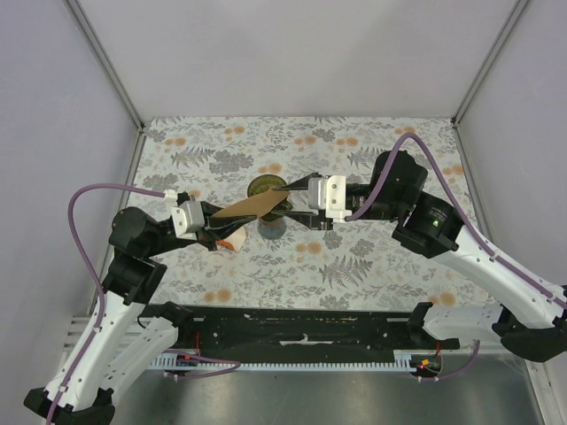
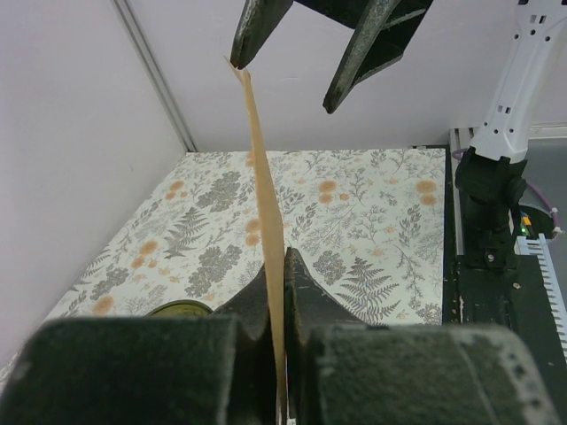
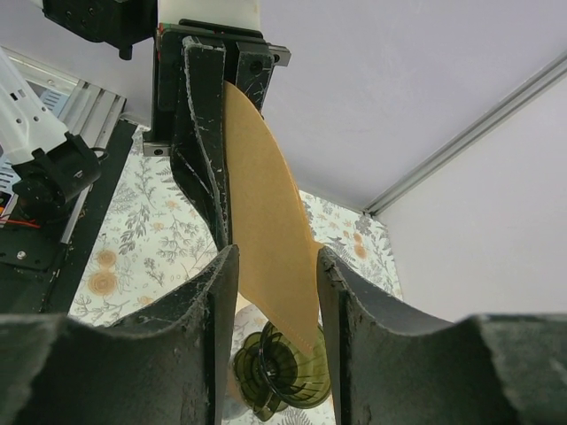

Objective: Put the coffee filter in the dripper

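Pinched hard together, the jaws of the left gripper (image 2: 282,270) hold the coffee filter (image 3: 266,199) by one edge, and the paper stands out of them edge-on toward twelve o'clock in the left wrist view. Jaws of the right gripper (image 3: 277,257) stand roughly half open on either side of the filter's far end. One fingertip (image 2: 248,35) touches the paper's corner and the other is apart from it, so this gripper has hold of nothing. Seen from above, the filter hangs in the air over the middle of the floral table (image 1: 354,274), slanting from eight o'clock at the left gripper to two o'clock at the right. The dripper (image 3: 283,372) sits on the table beneath it, at six o'clock in the right wrist view, its ribbed inside showing and nothing in it, just under the filter's lower tip. The likely trouble is that the filter is pressed flat. A flat cone would lie across the dripper's mouth or slide off rather than seat, unless its two layers get parted. If the right fingers close on both layers, or tug against the firm left grip, the thin paper may crease or tear. Let go up here, it could drift aside. The filter is tan-brown, smooth and uncreased, fan-shaped with a curved edge.
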